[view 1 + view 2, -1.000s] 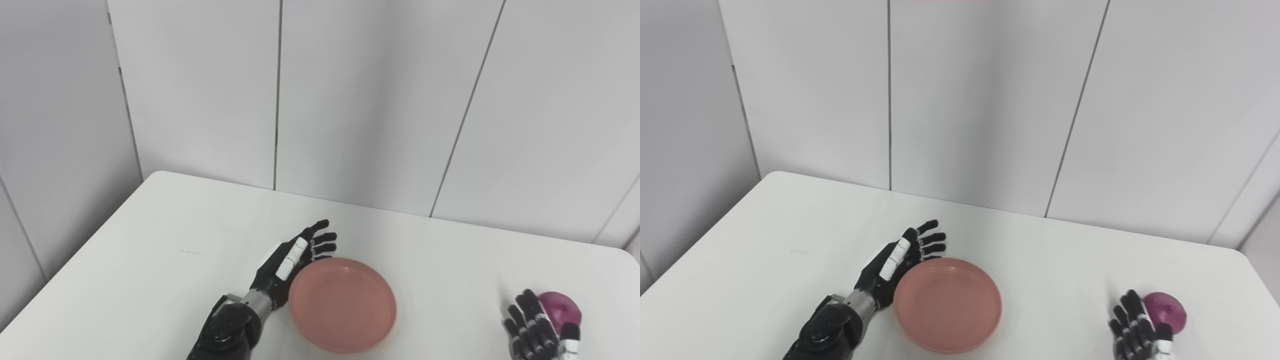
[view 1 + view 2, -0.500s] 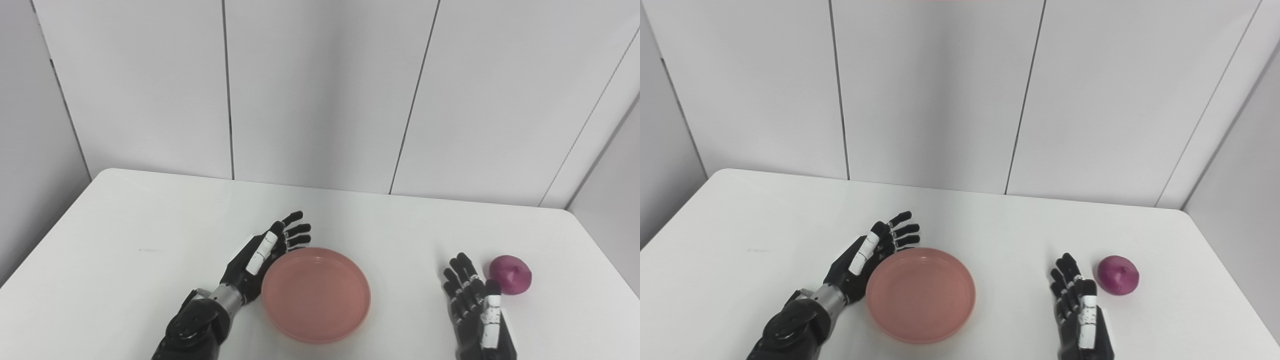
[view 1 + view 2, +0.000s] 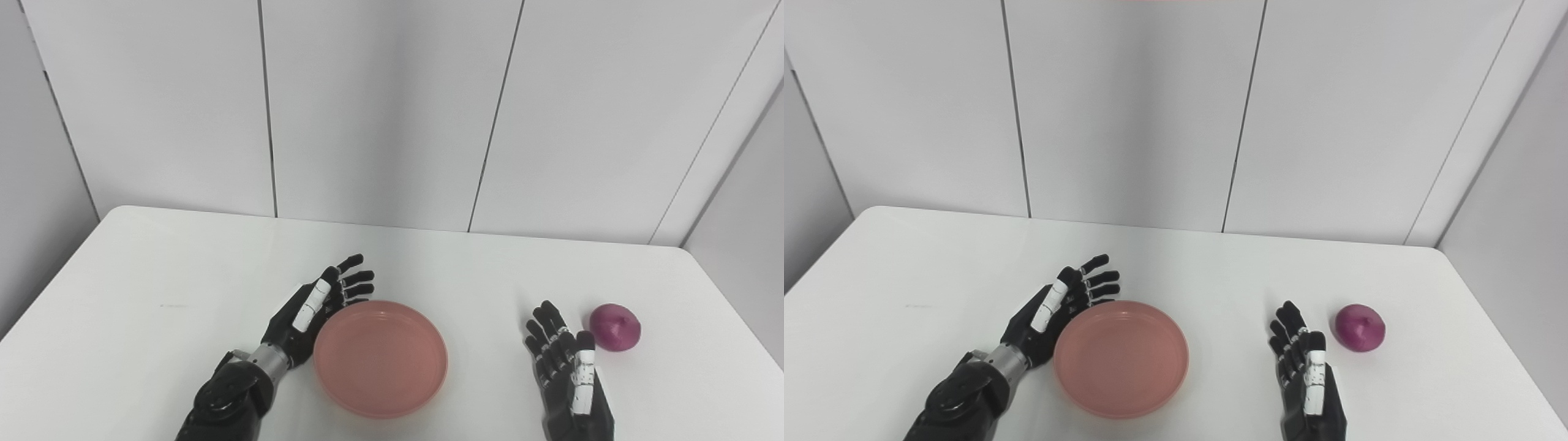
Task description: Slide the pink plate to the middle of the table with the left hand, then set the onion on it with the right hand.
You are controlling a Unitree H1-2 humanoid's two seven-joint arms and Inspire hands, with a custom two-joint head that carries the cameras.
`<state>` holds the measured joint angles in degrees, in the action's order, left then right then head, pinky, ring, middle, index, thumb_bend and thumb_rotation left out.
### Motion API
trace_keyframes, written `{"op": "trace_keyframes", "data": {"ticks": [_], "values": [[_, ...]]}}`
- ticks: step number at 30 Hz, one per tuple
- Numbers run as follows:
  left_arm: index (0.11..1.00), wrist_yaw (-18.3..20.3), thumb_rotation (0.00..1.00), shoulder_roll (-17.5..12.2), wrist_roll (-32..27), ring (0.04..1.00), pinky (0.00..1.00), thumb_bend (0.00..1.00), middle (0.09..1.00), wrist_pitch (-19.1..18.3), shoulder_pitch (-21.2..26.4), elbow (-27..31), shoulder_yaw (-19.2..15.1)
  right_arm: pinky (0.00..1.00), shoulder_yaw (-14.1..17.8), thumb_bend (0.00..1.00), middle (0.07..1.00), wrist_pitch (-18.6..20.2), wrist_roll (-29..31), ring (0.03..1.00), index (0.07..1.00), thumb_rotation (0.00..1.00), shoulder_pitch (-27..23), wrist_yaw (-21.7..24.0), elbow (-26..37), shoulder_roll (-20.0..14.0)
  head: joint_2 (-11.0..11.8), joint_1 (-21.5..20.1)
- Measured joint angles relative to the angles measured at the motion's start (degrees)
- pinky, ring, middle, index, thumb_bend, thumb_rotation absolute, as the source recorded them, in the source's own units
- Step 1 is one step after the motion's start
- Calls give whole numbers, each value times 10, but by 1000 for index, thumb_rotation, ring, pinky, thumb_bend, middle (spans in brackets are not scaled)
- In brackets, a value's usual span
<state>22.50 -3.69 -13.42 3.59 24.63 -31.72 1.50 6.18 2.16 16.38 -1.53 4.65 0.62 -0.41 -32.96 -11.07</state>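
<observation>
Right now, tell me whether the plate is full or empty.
Empty: the plate shows only bare pink inside, and the onion lies apart on the table.

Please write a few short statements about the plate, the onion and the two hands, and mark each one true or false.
1. The round pink plate holds nothing. True.
2. The purple onion lies on the plate. False: it sits on the white table, right of the plate.
3. The left hand is beside the plate's left rim with fingers spread. True.
4. The right hand grips the onion. False: it is open, with a gap between it and the onion.
5. The onion lies between the two hands. False: it is right of the right hand.
</observation>
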Motion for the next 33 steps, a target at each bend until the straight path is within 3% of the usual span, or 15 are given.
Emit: {"op": "trace_keyframes", "data": {"ticks": [4, 7, 14, 17, 19, 24, 29, 33], "values": [[883, 0, 840, -1, 0, 836, 792, 877, 853, 7, 9, -16, -2, 957, -17, 855, 925, -1, -38, 940, 936, 759, 0, -2, 0, -6, 4, -3], [879, 0, 835, -1, 0, 845, 790, 878, 858, 12, 16, -27, -4, 939, -33, 821, 919, -1, -78, 932, 930, 724, 4, -7, 9, -13, 6, -11], [879, 0, 840, -7, 0, 846, 782, 885, 852, 17, 22, -32, -9, 872, -61, 860, 892, 4, -168, 890, 906, 554, 28, -11, 67, -46, 7, -26], [870, 0, 834, -8, 0, 833, 772, 883, 848, 17, 21, -33, -13, 863, -52, 898, 875, 22, -180, 877, 891, 458, 25, -9, 97, -71, 8, -27], [870, 0, 835, -8, 0, 831, 770, 884, 849, 17, 21, -33, -15, 854, -47, 909, 869, 24, -186, 870, 887, 450, 14, -7, 113, -91, 8, -27], [875, -1, 842, -5, 1, 831, 764, 892, 846, 18, 22, -34, -15, 850, -34, 938, 864, 61, -202, 878, 872, 275, -34, 12, 149, -148, 10, -25], [874, -2, 841, -5, 2, 827, 764, 887, 842, 19, 22, -34, -16, 784, -24, 994, 893, 99, -209, 882, 884, 247, -67, 38, 170, -206, 12, -26], [872, -2, 841, -5, 2, 833, 760, 880, 841, 19, 22, -35, -17, 710, -15, 1000, 915, 136, -218, 868, 868, 147, -81, 59, 189, -248, 12, -26]]}}
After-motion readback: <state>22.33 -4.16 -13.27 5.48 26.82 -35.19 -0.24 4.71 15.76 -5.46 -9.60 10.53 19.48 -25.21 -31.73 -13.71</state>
